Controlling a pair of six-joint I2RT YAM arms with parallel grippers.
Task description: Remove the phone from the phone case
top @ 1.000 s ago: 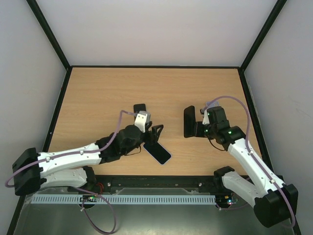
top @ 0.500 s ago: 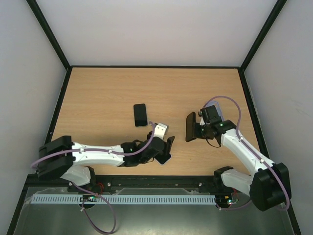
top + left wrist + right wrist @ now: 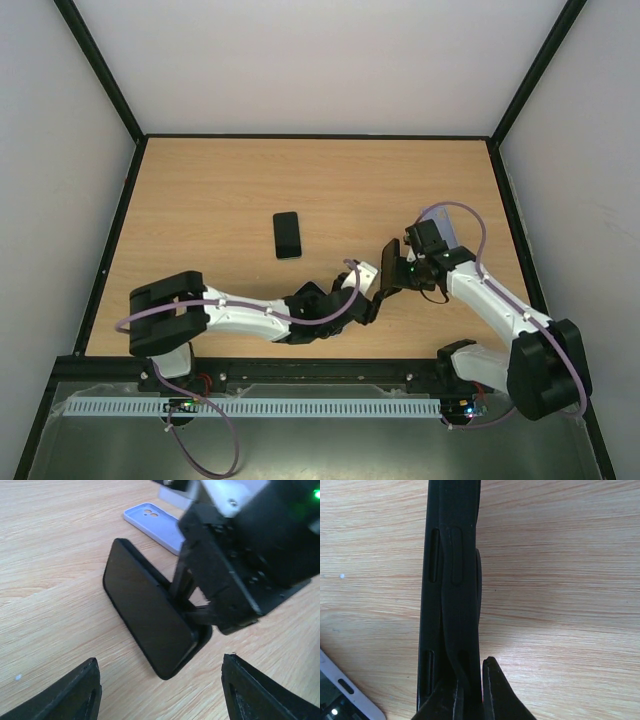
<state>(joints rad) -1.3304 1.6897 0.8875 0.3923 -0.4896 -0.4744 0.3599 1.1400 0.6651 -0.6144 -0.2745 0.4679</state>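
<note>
The phone (image 3: pixel 145 610) is seen seated in its black phone case (image 3: pixel 455 555), the dark screen framed by the case's rim. The pair is held on edge and tilted, right of the middle of the bench (image 3: pixel 200 190) and nearer the near edge than the far one. Whether a lower corner touches the wood cannot be told.

The right claw (image 3: pixel 471 677) is clamped on the case at one end. Its fingers are pinched over the side wall, which is bowed outward there beside the button cut-outs. The left claw (image 3: pixel 162 695) is empty, its fingers spread wide and aimed at the screen from just beside it.

The step in hand is judged to be the separation itself: the case is anchored by one arm and the other is poised in front. For the next move, the left fingers would need to be closed across the phone's free end, and the phone levered away from the anchored end so that the lip is peeled off.

A pale lilac slab (image 3: pixel 155 522) with two camera holes is seen behind. A second phone (image 3: pixel 288 235) is laid flat near the bench's middle, well apart.
</note>
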